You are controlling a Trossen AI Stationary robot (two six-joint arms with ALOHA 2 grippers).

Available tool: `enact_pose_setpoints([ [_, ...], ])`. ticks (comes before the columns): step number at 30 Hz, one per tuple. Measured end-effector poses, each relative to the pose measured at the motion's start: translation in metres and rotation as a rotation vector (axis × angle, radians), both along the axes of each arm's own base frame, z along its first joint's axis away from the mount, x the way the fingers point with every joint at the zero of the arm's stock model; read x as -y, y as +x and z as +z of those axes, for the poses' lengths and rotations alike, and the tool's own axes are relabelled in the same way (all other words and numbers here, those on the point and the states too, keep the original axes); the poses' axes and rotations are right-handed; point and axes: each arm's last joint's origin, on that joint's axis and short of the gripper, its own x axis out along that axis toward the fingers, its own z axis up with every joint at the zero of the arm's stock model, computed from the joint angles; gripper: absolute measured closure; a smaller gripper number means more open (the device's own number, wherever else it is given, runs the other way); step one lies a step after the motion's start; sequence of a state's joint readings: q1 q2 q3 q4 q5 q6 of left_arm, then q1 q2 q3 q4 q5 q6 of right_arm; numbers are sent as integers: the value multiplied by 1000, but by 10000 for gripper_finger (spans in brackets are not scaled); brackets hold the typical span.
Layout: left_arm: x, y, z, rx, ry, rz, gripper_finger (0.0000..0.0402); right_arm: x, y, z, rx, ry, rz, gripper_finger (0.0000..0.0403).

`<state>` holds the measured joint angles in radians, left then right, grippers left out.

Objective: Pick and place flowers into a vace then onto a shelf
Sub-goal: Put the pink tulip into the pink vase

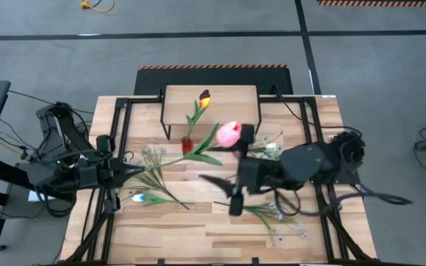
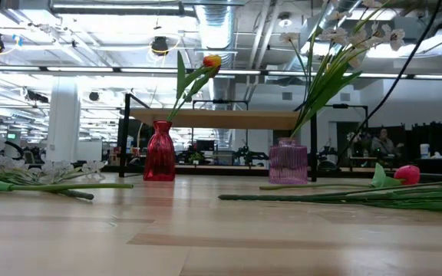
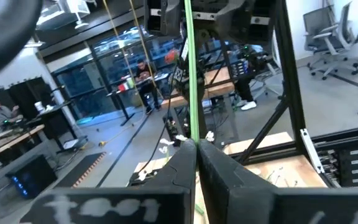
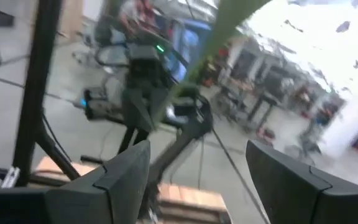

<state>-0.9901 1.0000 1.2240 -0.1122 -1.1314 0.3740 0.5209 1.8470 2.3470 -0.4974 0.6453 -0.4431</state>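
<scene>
Pinched between my left gripper's (image 3: 196, 163) closed fingers is a green flower stem (image 3: 191, 74); my right gripper (image 4: 197, 180) gapes wide, holding nothing.

Bare wood along the table's (image 1: 198, 236) near edge, 2 vases, red vase (image 2: 159, 151) and purple vase (image 2: 288, 161), standing before the shelf (image 1: 211, 100), loose flowers (image 1: 161, 185) strewn across the middle, frame posts (image 1: 117, 148) flanking both sides
</scene>
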Motion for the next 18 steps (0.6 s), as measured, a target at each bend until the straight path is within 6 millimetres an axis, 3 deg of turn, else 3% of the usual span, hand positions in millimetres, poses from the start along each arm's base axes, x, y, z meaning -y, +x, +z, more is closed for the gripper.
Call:
enact_pose_setpoints([
  [8, -5, 9, 0, 6, 0, -21, 401, -4, 25, -4, 98, -28, 53, 142],
  [18, -10, 16, -3, -11, 8, -2, 401, 2, 27, 4, 180, 3, 95, 143],
])
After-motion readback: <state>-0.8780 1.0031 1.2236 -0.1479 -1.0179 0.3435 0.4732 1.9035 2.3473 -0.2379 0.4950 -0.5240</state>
